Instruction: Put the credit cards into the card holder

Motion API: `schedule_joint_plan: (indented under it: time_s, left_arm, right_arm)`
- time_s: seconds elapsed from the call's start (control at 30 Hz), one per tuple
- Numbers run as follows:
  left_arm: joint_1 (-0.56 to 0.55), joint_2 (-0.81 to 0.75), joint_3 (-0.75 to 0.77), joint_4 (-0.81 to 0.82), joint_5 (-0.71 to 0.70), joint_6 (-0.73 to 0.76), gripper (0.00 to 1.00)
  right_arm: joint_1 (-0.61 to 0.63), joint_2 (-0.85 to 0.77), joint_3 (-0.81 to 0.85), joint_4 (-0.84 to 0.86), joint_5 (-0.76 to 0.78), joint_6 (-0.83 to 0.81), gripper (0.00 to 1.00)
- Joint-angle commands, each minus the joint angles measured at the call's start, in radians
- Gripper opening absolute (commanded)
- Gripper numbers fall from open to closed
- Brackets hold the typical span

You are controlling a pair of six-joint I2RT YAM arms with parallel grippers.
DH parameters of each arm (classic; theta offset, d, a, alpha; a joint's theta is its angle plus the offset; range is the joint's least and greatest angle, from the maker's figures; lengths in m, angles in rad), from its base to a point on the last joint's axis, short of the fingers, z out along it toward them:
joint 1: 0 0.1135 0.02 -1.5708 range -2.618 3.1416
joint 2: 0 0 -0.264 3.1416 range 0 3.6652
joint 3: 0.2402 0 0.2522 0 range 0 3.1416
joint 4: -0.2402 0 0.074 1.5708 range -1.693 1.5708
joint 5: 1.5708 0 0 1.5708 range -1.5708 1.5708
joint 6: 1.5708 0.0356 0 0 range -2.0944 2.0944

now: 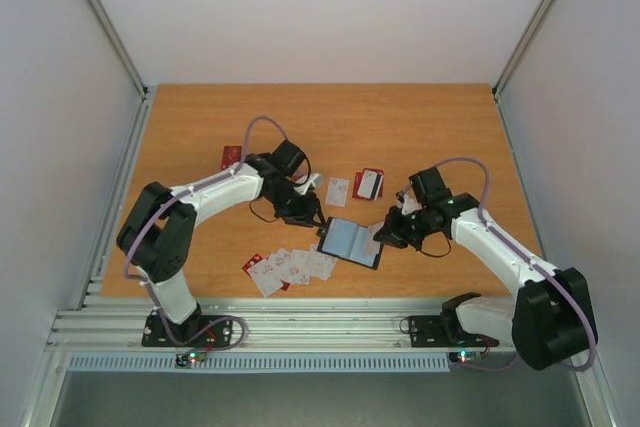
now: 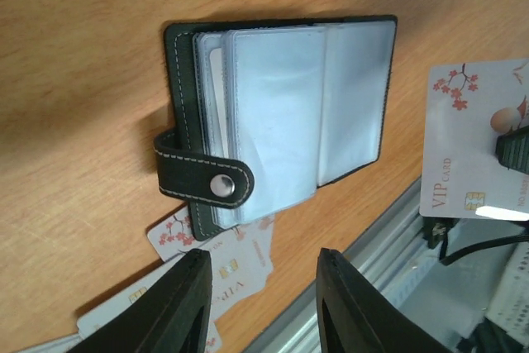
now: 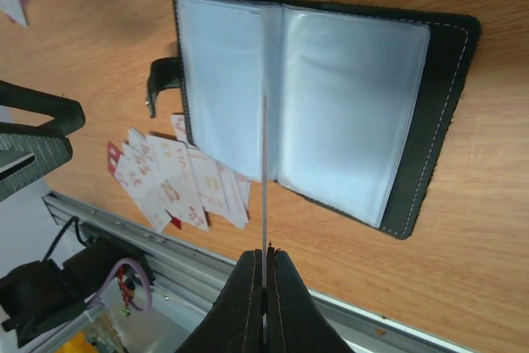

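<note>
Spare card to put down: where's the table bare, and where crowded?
Bare: the orange wooden table's far strip beyond the lone red card and dark-striped card, plus its far right corner. Crowded: the open black folding card holder, hemmed by left claw, right claw and fanned white cards.

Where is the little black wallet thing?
In the top view, the card holder lies open between the left claw and right claw, just right of the fanned credit cards.

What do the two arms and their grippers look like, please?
The left arm and the right arm have white links and bulky black joints. A lilac cable loops along each arm. The left gripper and the right gripper have flat black fingers.
</note>
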Motion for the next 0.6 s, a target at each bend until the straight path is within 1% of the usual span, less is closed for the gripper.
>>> schedule_joint_plan:
  time_s: [0.0,0.27,0.57]
  left_arm:
    - [-0.025,0.054,0.064,-0.054,-0.054,0.069,0.38]
    - [-0.044,0.123,0.107,-0.09,-0.107,0.129,0.48]
    - [-0.06,0.178,0.152,-0.11,-0.118,0.171,0.52]
  right_arm:
    - [-0.005,0.056,-0.015,0.053,-0.001,-0.058,0.01]
    - [0.0,0.154,-0.043,0.179,-0.075,-0.068,0.01]
    - [0.01,0.241,-0.053,0.274,-0.12,-0.078,0.01]
